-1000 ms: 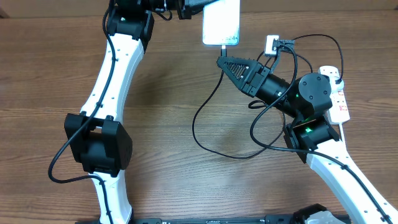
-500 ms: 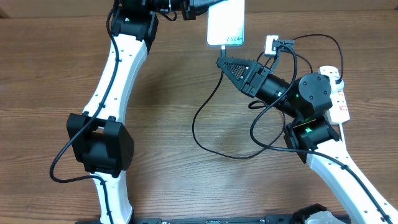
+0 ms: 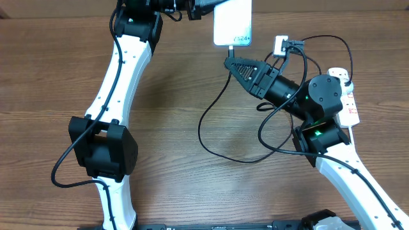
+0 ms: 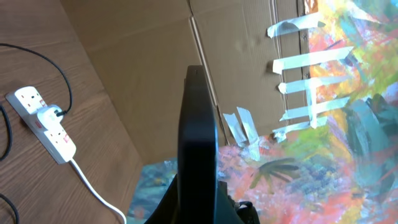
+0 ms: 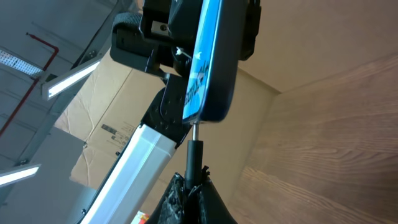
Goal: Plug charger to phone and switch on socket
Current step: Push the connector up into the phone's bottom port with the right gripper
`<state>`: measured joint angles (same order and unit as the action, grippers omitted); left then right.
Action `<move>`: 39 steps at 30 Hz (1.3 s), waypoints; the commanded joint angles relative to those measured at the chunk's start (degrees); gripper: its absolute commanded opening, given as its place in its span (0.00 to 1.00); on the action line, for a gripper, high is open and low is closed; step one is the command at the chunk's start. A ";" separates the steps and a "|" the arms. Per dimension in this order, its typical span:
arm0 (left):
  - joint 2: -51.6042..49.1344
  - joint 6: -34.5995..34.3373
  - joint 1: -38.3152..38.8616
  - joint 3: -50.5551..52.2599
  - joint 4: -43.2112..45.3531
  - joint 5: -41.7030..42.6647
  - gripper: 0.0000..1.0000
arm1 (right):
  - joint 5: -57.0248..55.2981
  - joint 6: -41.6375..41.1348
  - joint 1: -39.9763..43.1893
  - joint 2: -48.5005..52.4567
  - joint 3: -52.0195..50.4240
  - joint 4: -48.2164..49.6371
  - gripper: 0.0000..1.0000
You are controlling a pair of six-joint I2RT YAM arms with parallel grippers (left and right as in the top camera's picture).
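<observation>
Two grippers are clamped: phone (image 3: 232, 24) is held by left gripper (image 3: 206, 7), charger (image 5: 195, 154) tip is pinched by right gripper (image 3: 228, 63), not yet fully seated in phone's port.

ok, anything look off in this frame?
Nothing spilled or damaged. One oddity: the charger tip, pinched in the right hand, meets the lower edge of the phone with bare metal showing, so it looks not fully seated. The phone is held off the table in the left hand.
</observation>
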<state>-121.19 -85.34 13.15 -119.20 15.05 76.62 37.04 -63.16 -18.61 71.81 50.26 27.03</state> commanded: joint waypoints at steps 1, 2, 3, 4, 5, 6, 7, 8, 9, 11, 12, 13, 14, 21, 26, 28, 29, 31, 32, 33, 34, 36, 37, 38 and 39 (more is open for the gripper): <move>0.87 0.94 0.74 -0.96 0.68 1.33 0.04 | -2.38 -0.76 1.55 0.33 0.37 0.59 0.04; 0.87 0.94 0.74 -0.96 0.68 1.33 0.04 | -2.38 -0.76 1.60 0.33 0.37 0.59 0.04; 0.87 0.94 0.68 -0.96 0.68 1.33 0.04 | -2.40 -0.76 1.62 0.33 0.37 0.59 0.04; 0.87 0.94 0.68 -0.96 0.68 1.36 0.04 | -2.40 -0.76 1.62 0.33 0.37 0.61 0.04; 0.87 0.94 0.70 -0.96 0.68 1.38 0.04 | -2.40 -0.76 1.62 0.33 0.37 0.61 0.04; 0.87 0.94 0.70 -0.96 0.68 1.40 0.04 | -2.43 -0.76 1.62 0.33 0.37 0.61 0.04; 0.87 0.94 0.70 -0.96 0.68 1.40 0.04 | -2.43 -0.76 1.62 0.33 0.37 0.66 0.04; 0.87 0.94 0.70 -0.96 0.68 1.40 0.04 | -2.43 -0.76 1.73 0.33 0.37 0.79 0.04; 0.87 0.94 0.70 -0.96 0.68 1.38 0.04 | -2.43 -0.79 1.81 0.33 0.37 0.81 0.04; 0.87 0.96 0.70 -0.96 0.70 1.38 0.04 | -2.45 -0.98 1.99 0.33 0.37 1.03 0.04; 0.87 0.98 0.83 -0.96 0.68 1.49 0.04 | -2.47 -0.98 1.97 0.33 0.37 1.18 0.04; 0.87 1.14 0.98 -0.96 0.68 1.64 0.04 | -2.49 -0.98 1.97 0.33 0.37 1.22 0.04; 0.87 1.51 1.29 -0.96 0.68 1.97 0.04 | -2.69 -0.98 1.97 0.33 0.37 1.20 0.04; 0.87 2.91 2.56 -0.96 0.66 4.70 0.04 | -3.54 -0.94 1.99 0.33 0.37 1.20 0.04; 0.87 2.93 3.56 -0.96 0.66 7.41 0.04 | -3.76 -0.92 3.17 0.35 0.37 1.20 0.04; 0.87 2.89 3.78 -0.96 0.63 8.72 0.04 | -3.61 -0.92 3.72 0.35 0.37 1.18 0.04; 0.87 2.86 3.78 -0.96 0.61 9.25 0.04 | -3.41 -0.68 3.80 0.39 0.37 1.18 0.04; 0.87 2.56 3.80 -0.96 0.61 10.40 0.04 | -2.97 0.24 3.82 0.68 0.37 1.18 0.04; 0.87 2.43 3.80 -0.96 0.57 11.08 0.04 | -2.54 0.42 3.85 0.94 0.37 1.20 0.04; 0.87 2.38 3.80 -0.96 0.02 11.91 0.04 | -2.19 0.44 3.85 1.27 0.37 1.18 0.04; 0.87 2.36 3.80 -0.96 -0.20 12.61 0.04 | -1.97 0.59 3.85 1.55 0.37 1.20 0.04; 0.87 2.36 3.80 -0.96 -0.20 13.66 0.04 | -1.40 1.31 3.87 1.84 0.37 1.22 0.04; 0.87 2.36 3.80 -0.96 -0.22 13.88 0.04 | -0.96 2.25 3.87 1.84 0.37 1.20 0.04; 0.87 2.38 3.80 -0.96 -0.22 13.88 0.04 | -0.61 2.58 3.91 1.84 0.37 1.20 0.04; 0.87 2.36 3.80 -0.96 -0.20 13.86 0.04 | -0.44 2.64 3.98 1.84 0.37 1.22 0.04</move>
<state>-121.25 -83.40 14.57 -119.20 14.79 79.46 43.05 -62.24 -16.62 72.51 50.24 27.51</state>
